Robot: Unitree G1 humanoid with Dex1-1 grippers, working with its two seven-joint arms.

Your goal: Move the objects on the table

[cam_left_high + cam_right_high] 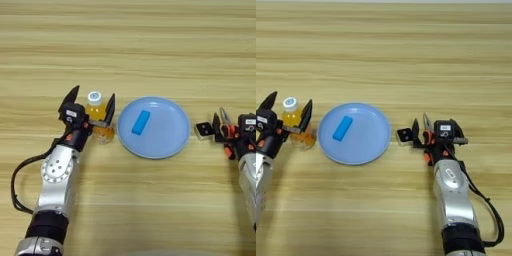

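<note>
A small clear bottle of orange drink (96, 116) with a white cap stands upright on the table (130, 45), left of centre. My left gripper (92, 101) is open, one black finger on each side of the bottle. At the right, a tiny black cube (404, 134) with two white dots lies just right of the plate. Beside it are the orange-handled pliers (428, 134), their metal tip pointing away from me. My right gripper (434, 130) is open over the pliers, with its left finger (415, 130) between cube and pliers.
A round light-blue plate (170, 144) sits mid-table between the two grippers, with a small blue block (141, 122) lying on it. The bottle stands close to the plate's left rim. Bare wood stretches across the far half of the table.
</note>
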